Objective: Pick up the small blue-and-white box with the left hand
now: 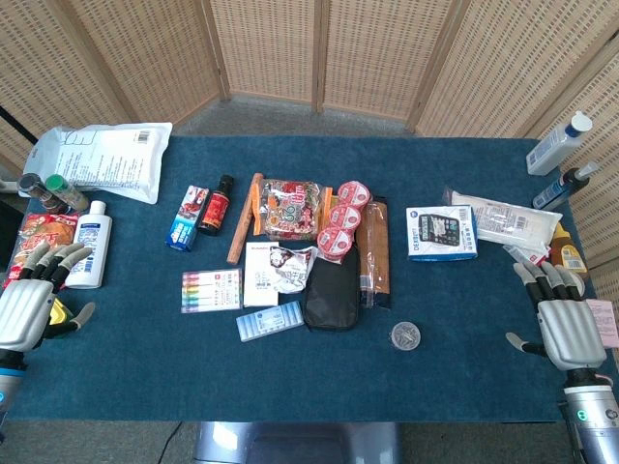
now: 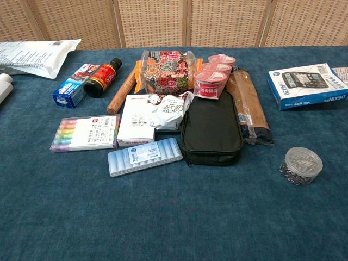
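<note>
The small blue-and-white box (image 1: pixel 187 217) (image 2: pixel 76 85), red at one end, lies flat on the blue tablecloth (image 1: pixel 126 358), left of centre, beside a dark bottle with a red label (image 1: pixel 216 205) (image 2: pixel 102 78). My left hand (image 1: pixel 34 295) hovers at the table's left edge, well to the left of and nearer than the box, its fingers spread and holding nothing. At the right edge my right hand (image 1: pixel 566 324) is likewise spread and empty. Neither hand shows in the chest view.
A white bottle (image 1: pixel 91 251) lies between my left hand and the box. A marker set (image 1: pixel 211 290), a pale blue pack (image 1: pixel 270 321), a black pouch (image 1: pixel 333 288), snack cups (image 1: pixel 343 220), a larger blue-and-white calculator box (image 1: pixel 441 233) and a small clear jar (image 1: pixel 405 336) fill the middle and right.
</note>
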